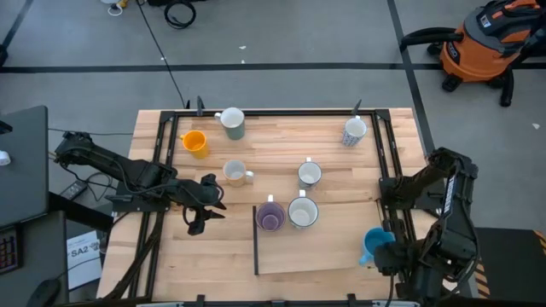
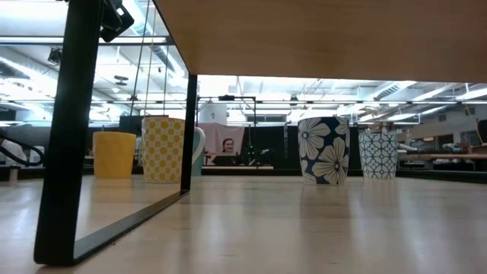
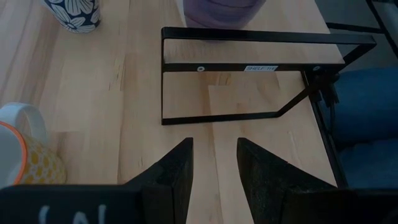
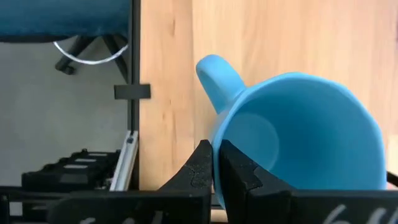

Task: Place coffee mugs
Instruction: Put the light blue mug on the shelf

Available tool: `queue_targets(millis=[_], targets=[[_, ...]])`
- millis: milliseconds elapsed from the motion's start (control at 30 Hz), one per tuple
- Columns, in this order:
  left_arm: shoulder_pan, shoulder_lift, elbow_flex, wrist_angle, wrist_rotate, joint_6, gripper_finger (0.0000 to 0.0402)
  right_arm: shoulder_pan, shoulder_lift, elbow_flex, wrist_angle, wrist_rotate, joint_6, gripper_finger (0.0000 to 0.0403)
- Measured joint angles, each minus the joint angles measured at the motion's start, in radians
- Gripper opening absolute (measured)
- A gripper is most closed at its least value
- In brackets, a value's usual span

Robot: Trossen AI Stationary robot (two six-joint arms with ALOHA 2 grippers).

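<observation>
High view, left to right: the left gripper (image 1: pixel 198 223) hovers over the bare left part of the wooden table (image 1: pixel 281 136), its fingers (image 3: pixel 177 171) parted with nothing between them. Just beyond it stands the orange mug (image 1: pixel 195 142) near the table's far left corner, and the grey-green mug (image 1: pixel 232 123) sits at the far edge beside it. A cream mug (image 1: pixel 236 173) with a yellow pattern stands just beside the left gripper, toward the middle. In the left wrist view, the same mug (image 3: pixel 25 163) appears close beside the open fingers, apart from them.

At the middle a low black-framed wooden shelf (image 1: pixel 307 247) stands on the table. The purple mug (image 1: pixel 271 216) and a white mug (image 1: pixel 302 212) stand side by side at its far edge, touching or nearly so. Another white mug (image 1: pixel 310 174) with a dark flower pattern stands behind them, and a blue-patterned mug (image 1: pixel 354 131) stands near the far right corner.

At the near right edge, the right gripper (image 1: pixel 386 253) is clamped on the rim of the blue mug (image 1: pixel 375 243). The right wrist view shows the fingers (image 4: pixel 202 165) pinching the mug's wall, its handle pointing away.
</observation>
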Motion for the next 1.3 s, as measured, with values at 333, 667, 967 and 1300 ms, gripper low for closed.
queue_targets(millis=[333, 667, 967, 1300], targets=[[0.000, 0.000, 0.000, 0.000, 0.000, 0.000, 0.0130, 0.007, 0.000, -0.014, 0.041, -0.026, 0.033, 0.0024], [0.000, 0.000, 0.000, 0.000, 0.000, 0.000, 0.0130, 0.007, 0.001, -0.014, 0.042, -0.029, 0.021, 0.0046], [0.000, 0.000, 0.000, 0.000, 0.000, -0.001, 0.0130, 0.007, 0.002, -0.014, 0.044, -0.029, 0.011, 0.0043], [0.000, 0.000, 0.000, 0.000, 0.000, -0.001, 0.0130, 0.007, 0.002, -0.014, 0.043, -0.029, 0.000, 0.0043]])
